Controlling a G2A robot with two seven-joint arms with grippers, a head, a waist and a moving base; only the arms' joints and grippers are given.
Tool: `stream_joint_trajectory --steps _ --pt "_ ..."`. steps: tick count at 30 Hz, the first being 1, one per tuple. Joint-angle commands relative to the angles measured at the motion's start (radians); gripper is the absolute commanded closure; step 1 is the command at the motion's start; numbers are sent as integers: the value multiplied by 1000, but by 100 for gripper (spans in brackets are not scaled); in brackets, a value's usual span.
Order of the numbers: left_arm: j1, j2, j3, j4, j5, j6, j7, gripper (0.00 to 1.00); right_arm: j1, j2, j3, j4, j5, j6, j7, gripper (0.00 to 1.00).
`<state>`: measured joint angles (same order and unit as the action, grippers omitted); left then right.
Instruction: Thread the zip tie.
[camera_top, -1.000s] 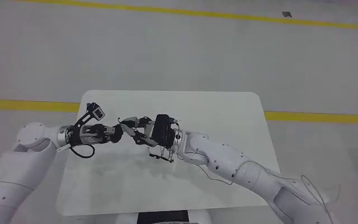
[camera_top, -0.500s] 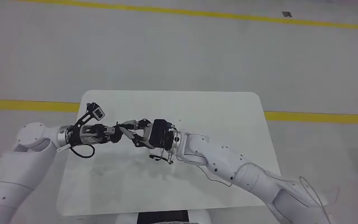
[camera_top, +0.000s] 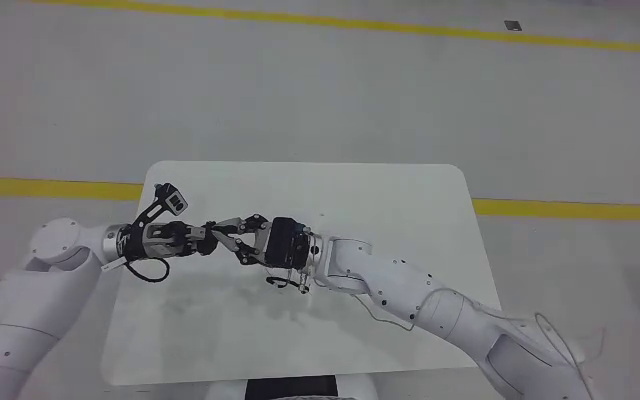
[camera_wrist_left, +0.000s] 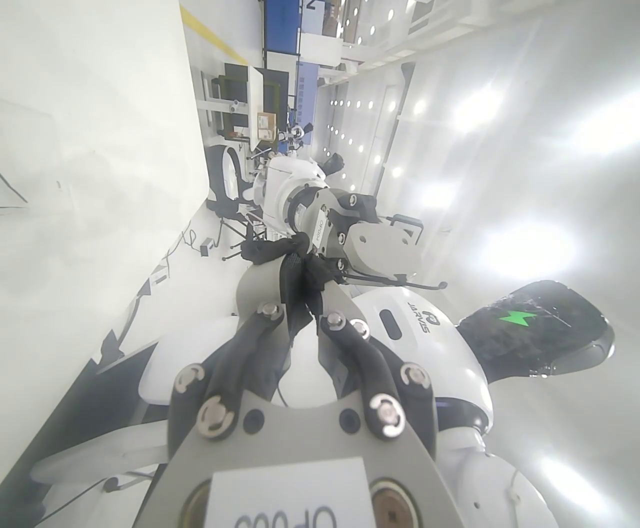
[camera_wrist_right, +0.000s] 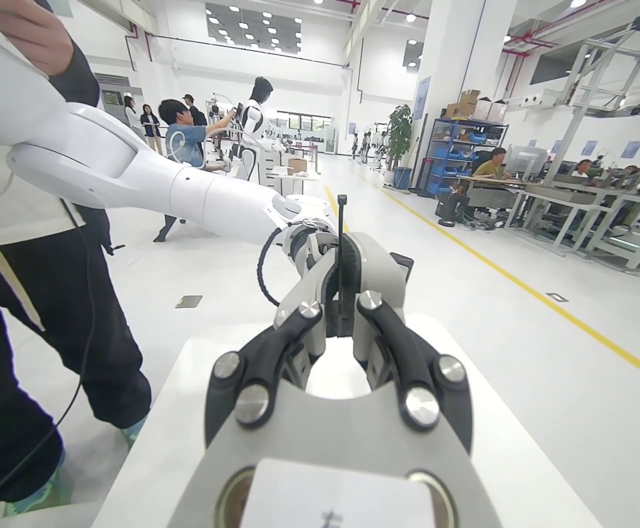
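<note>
As I watch over the left half of the table (camera_top: 400, 200), the right gripper (camera_wrist_right: 341, 267) hangs above it clamped on the black zip tie (camera_wrist_right: 341, 225), which stands upright with its head on top. The left gripper (camera_wrist_left: 299, 272) meets it tip to tip there, fingers pressed together; what they pinch I cannot tell.

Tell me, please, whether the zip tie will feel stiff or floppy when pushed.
Probably springy rather than floppy: the zip tie juts out straight beyond the right pincer. Being so thin, it likely weighs little and may bow if pushed endwise.
</note>
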<state>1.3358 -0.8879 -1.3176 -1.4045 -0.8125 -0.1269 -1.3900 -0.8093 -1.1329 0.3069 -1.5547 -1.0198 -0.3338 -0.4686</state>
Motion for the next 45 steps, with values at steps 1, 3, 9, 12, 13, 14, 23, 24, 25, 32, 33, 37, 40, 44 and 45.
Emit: stream_joint_trajectory --steps 1,3,9,12,13,14,23,24,25,32,33,37,40,44,45 --pt "0 0 0 0 0 0 0 100 -12 0 17 -3 -15 0 12 100" --pt "0 0 0 0 0 0 0 100 -22 1 35 -1 -40 -6 19 100" --pt "0 0 0 0 0 0 0 100 -42 -3 59 0 -73 -6 22 100" --pt "0 0 0 0 0 0 0 100 -47 -6 65 1 -81 -6 18 100" --pt "0 0 0 0 0 0 0 100 -48 -6 66 1 -84 -6 15 100" --pt "0 0 0 0 0 0 0 100 -49 -7 68 1 -86 -6 7 100" --pt "0 0 0 0 0 0 0 100 -51 -7 71 9 -96 -6 0 100" --pt "0 0 0 0 0 0 0 100 -51 -7 71 11 -96 -6 -1 100" --pt "0 0 0 0 0 0 0 100 -51 -7 71 11 -96 -6 -2 100" --pt "0 0 0 0 0 0 0 100 -48 -8 66 20 -96 -6 -5 100" --pt "0 0 0 0 0 0 0 100 -48 -8 65 22 -96 -6 -5 100" --pt "0 0 0 0 0 0 0 100 -47 -9 60 26 -93 -6 -8 100" --pt "0 0 0 0 0 0 0 100 -46 -9 58 26 -93 -6 -13 100" --pt "0 0 0 0 0 0 0 100 -45 -8 60 25 -98 -6 -21 100" --pt "0 0 0 0 0 0 0 100 -45 -8 60 25 -99 -6 -22 100"
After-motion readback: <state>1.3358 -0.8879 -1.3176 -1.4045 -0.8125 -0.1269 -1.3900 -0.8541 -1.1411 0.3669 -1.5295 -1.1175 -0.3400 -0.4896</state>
